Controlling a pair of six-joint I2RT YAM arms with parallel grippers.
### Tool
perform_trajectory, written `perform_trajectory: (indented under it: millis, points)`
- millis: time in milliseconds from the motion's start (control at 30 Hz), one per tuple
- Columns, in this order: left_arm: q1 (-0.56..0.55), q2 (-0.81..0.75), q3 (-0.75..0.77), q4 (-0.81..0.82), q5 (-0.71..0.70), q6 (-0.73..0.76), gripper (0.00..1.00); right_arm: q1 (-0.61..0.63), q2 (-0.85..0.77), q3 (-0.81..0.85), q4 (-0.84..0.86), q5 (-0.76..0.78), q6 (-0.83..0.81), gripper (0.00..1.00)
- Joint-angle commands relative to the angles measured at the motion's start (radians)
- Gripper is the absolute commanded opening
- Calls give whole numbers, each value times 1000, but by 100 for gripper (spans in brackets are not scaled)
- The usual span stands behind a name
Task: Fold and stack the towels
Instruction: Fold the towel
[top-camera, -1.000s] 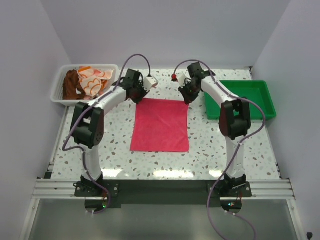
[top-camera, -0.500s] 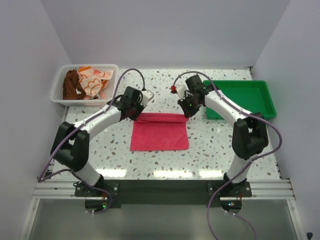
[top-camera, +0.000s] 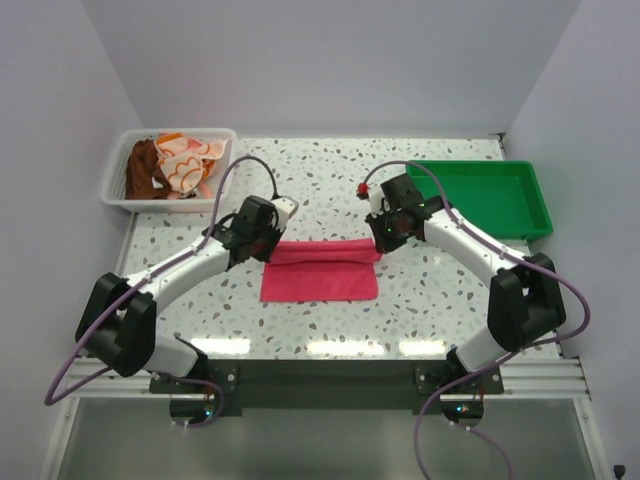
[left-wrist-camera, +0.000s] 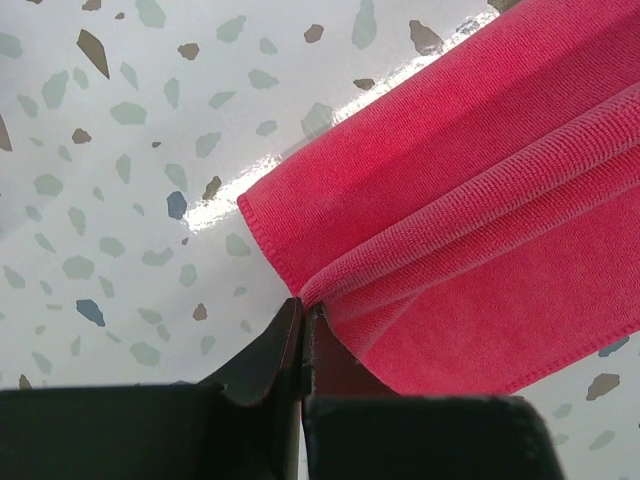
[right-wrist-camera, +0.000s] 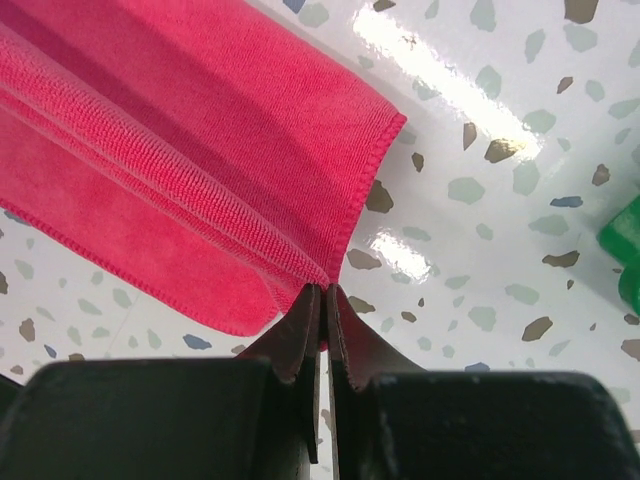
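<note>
A hot pink towel (top-camera: 320, 275) lies on the speckled table, its far edge lifted and drawn toward the near edge. My left gripper (top-camera: 258, 246) is shut on the towel's far left corner; in the left wrist view (left-wrist-camera: 303, 305) the cloth (left-wrist-camera: 470, 200) hangs from the closed fingers. My right gripper (top-camera: 385, 240) is shut on the far right corner; in the right wrist view (right-wrist-camera: 322, 290) the cloth (right-wrist-camera: 180, 150) drapes left. An orange flowered towel (top-camera: 188, 158) and a dark brown towel (top-camera: 143, 170) lie crumpled in the white basket (top-camera: 116, 178). The salmon pink towel is partly in view in the basket.
The green tray (top-camera: 490, 195) stands at the back right, close to my right arm; its corner shows in the right wrist view (right-wrist-camera: 628, 250). The white basket sits at the back left corner. Bare table lies on both sides of the pink towel.
Both grippers have moved toward the near edge, carrying the pink towel's far edge over the rest. The towel went from flat to half folded.
</note>
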Motion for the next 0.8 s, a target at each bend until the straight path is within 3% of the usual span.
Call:
perform_trajectory:
  millis: [0, 467, 767]
  points:
    - [5, -57, -26, 10, -71, 6, 0, -16, -57, -1, 16, 88, 27, 0]
    - [-6, -76, -68, -17, -22, -49, 0, -16, -62, -97, 19, -33, 79, 0]
    - [-6, -34, 43, -172, -67, -98, 0, -15, -87, -94, -23, -50, 129, 0]
